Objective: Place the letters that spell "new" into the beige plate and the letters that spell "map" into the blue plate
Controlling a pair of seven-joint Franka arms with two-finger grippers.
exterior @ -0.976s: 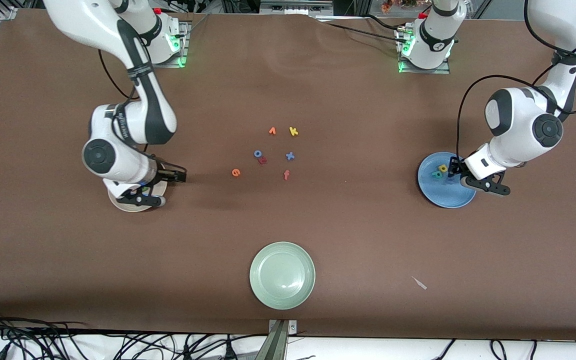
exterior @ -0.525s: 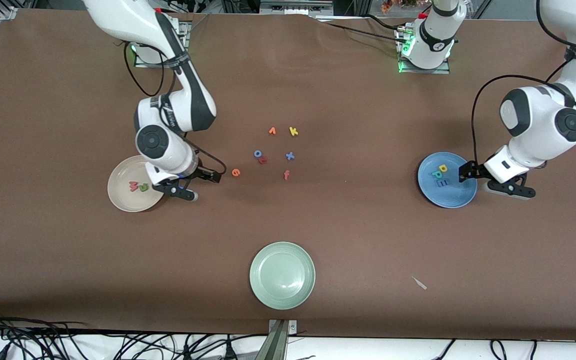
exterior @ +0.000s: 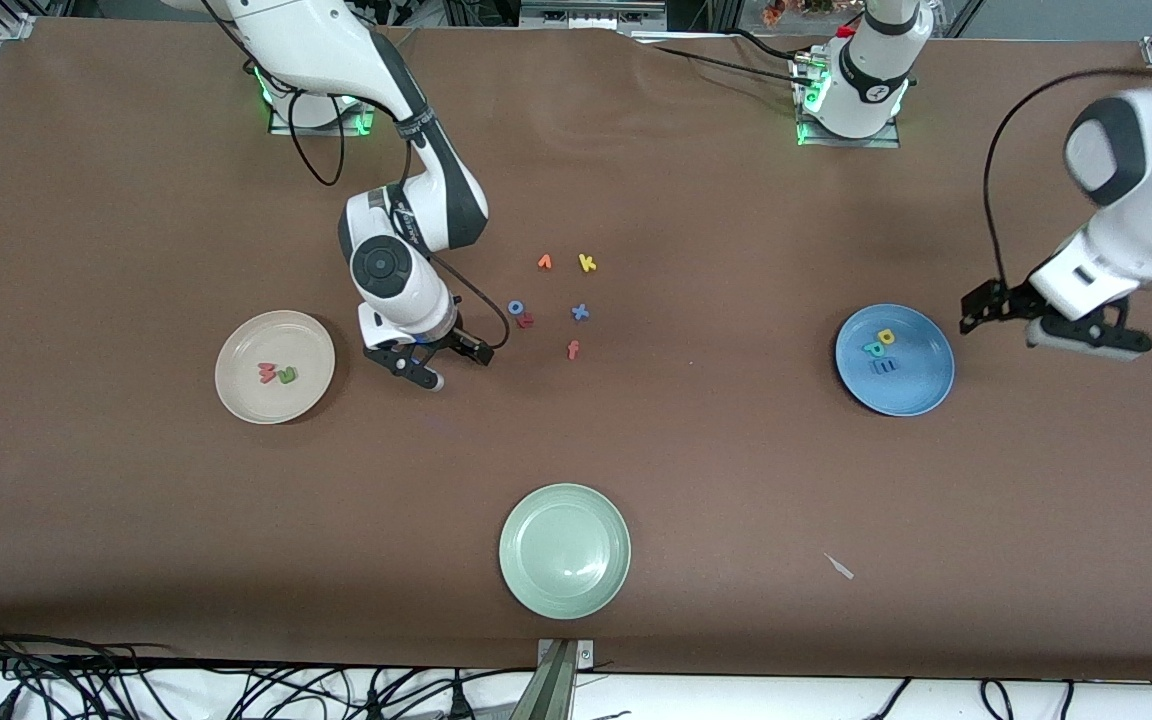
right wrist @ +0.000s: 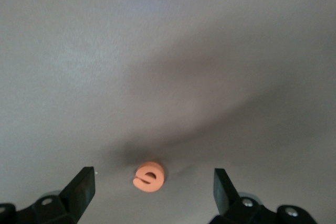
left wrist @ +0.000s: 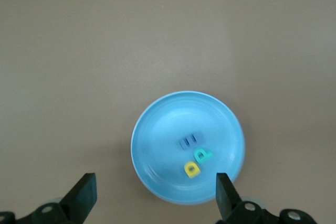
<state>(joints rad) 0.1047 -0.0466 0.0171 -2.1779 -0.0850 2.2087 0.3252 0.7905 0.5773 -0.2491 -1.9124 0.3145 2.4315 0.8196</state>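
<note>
My right gripper (exterior: 446,365), jaws wide and empty, hangs right over the orange e (right wrist: 149,176), which lies flat between my fingertips (no long axis to favour). A moment ago I was over the beige plate (exterior: 236,385), where w and n lie. My left gripper (exterior: 1041,322), open and empty, has left the blue plate (exterior: 921,395), which holds m, a, p.

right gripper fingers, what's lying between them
The orange e lies on the bare table between the open right gripper's fingers, untouched; the right wrist view shows it.
</note>
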